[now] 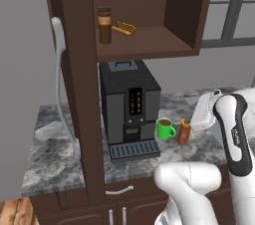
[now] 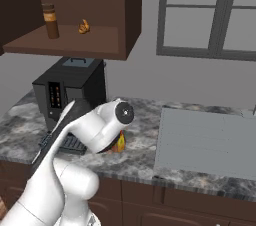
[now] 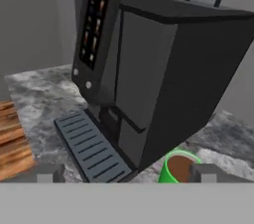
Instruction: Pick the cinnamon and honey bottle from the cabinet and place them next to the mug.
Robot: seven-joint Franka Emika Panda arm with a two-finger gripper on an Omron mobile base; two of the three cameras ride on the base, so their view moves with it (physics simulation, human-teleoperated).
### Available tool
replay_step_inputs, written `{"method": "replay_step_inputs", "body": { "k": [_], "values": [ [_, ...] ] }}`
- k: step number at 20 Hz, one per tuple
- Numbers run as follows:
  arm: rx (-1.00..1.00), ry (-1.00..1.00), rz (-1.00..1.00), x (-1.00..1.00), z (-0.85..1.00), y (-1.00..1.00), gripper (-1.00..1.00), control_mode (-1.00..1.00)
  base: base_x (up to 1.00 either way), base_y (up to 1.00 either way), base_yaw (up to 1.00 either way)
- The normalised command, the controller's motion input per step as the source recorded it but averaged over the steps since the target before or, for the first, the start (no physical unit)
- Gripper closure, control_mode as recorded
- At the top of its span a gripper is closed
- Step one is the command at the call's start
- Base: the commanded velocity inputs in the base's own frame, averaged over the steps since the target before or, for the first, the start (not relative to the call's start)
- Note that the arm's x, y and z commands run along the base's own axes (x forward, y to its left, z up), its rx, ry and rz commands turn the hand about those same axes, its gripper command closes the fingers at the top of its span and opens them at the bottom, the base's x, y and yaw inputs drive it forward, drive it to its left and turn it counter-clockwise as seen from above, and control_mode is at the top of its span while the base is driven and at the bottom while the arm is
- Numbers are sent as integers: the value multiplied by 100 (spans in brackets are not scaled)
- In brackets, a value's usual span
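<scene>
1. One cinnamon (image 1: 104,25) jar, upright on the cabinet (image 1: 79,69) shelf, beside one small tan piece (image 1: 124,28)
2. One honey bottle (image 1: 184,132) on the worktop (image 1: 50,159), just right of one green mug (image 1: 165,128); apart, not touching
3. One black coffee machine (image 1: 129,107) left of the mug
4. Hand (image 3: 124,172): finger tips spread wide, nothing between them; holding nothing, touching nothing; mug rim near one tip

Glossy white rounded arm links, dark grey joint bands, round grey wrist cap, small dark gripper (image 3: 126,173) fingertips
</scene>
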Motion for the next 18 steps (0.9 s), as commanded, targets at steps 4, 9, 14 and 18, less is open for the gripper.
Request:
{"method": "replay_step_inputs", "body": {
  "k": [4, 9, 14, 18],
  "values": [
    [0, -10, -23, -62, 69, 74, -100, -100, 0, 0, 0],
    [-1, 0, -11, -43, 77, 32, -100, -100, 0, 0, 0],
    [0, 0, -2, -37, 86, 7, -100, -100, 0, 0, 0],
    [0, 0, 0, -46, 61, 0, -100, -100, 0, 0, 0]
  ]
}}
